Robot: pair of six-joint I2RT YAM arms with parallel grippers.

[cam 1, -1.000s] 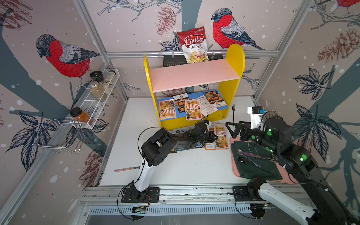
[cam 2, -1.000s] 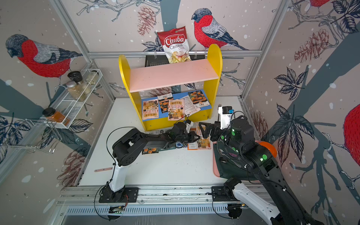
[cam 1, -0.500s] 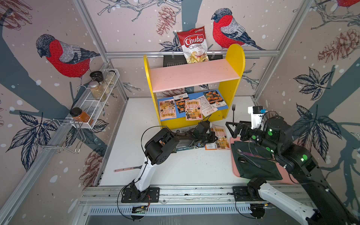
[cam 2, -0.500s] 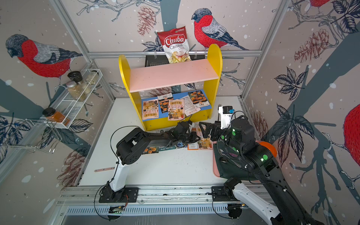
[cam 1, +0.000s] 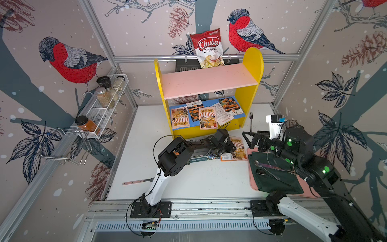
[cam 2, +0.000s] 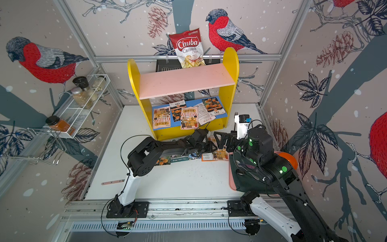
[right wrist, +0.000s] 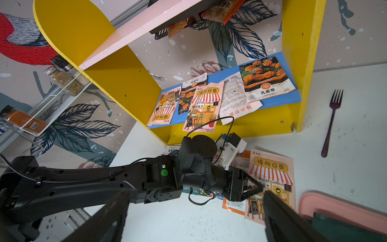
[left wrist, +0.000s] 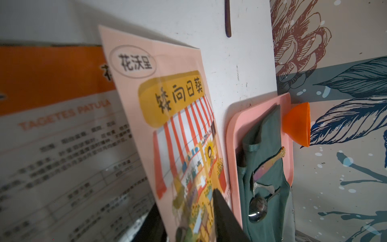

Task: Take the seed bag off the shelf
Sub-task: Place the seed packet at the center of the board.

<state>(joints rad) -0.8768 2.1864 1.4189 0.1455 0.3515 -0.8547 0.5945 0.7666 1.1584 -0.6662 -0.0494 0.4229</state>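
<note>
The shelf (cam 1: 251, 69) with yellow sides stands at the back, also in the right wrist view (right wrist: 117, 83). Several seed bags (cam 1: 207, 117) lie on its blue lower board (right wrist: 272, 100). One pink seed bag (cam 1: 238, 145) lies flat on the table in front of the shelf, partly over an orange packet (right wrist: 234, 206). My left gripper (cam 1: 231, 149) is low over that bag, open, with the bag's edge (left wrist: 178, 125) between its parted fingers (left wrist: 222, 213). My right gripper (cam 1: 251, 137) hovers just right of it, wide open and holding nothing.
A pink tray (cam 1: 251, 180) with a green cloth (cam 1: 274, 174) and spoons sits under my right arm. A fork (cam 1: 250, 121) lies beside the shelf. A chips bag (cam 1: 208, 49) hangs above it. A wire spice rack (cam 1: 104, 104) is on the left wall, and a pink-handled knife (cam 1: 136, 181) at front left.
My left gripper's jaws have parted from shut, and the pink bag rests on the table between them. The left elbow shifted slightly right. The right arm has stayed still.
</note>
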